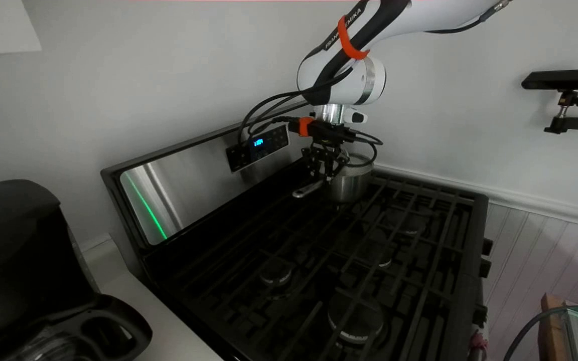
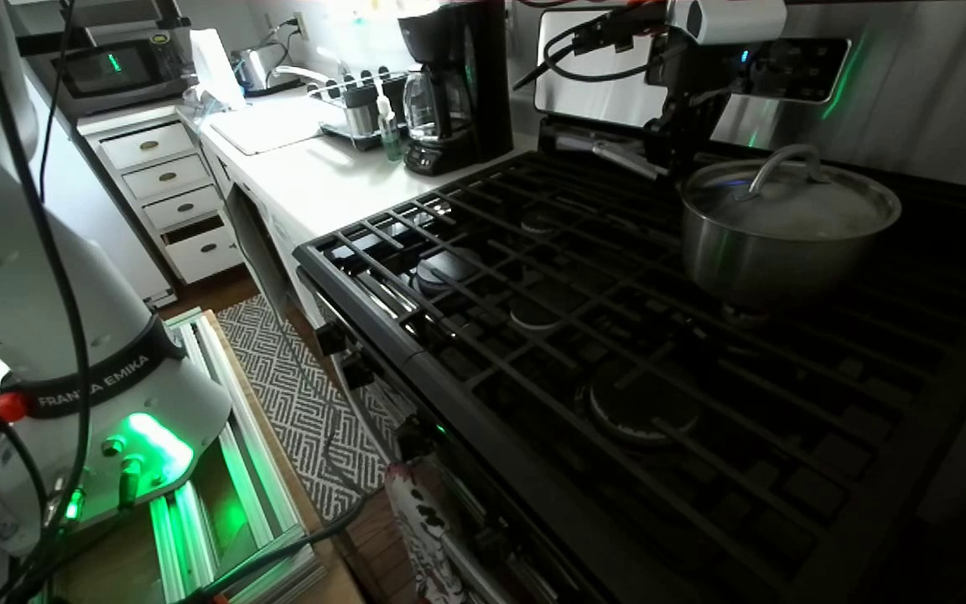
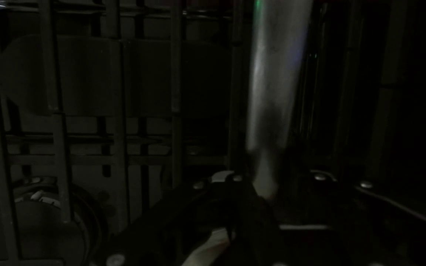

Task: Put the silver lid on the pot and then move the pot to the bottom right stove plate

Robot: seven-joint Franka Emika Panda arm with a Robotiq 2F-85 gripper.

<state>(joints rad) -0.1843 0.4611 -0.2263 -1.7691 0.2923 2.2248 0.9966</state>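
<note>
The stainless-steel pot (image 2: 772, 256) stands on the back right burner. The silver lid (image 2: 818, 201), with its arched handle, lies on top of it, seated on the rim. The pot's long handle (image 1: 307, 189) points left along the back panel. My gripper (image 1: 328, 175) points down at this handle, beside the pot. In the dark wrist view the handle (image 3: 277, 74) runs down between the fingers of the gripper (image 3: 267, 166), which look shut on it. The fingertips are partly lost in shadow. The bottom right stove plate (image 2: 642, 407) shows under the grate with nothing on it.
Black cast-iron grates (image 1: 369, 271) cover the stove, with several burners below. Behind the arm rises the back panel (image 1: 193, 185) with its blue display. A wall (image 1: 469, 130) borders the pot's far side. Coffee maker (image 2: 458, 92) and counter (image 2: 298, 168) lie left of the stove.
</note>
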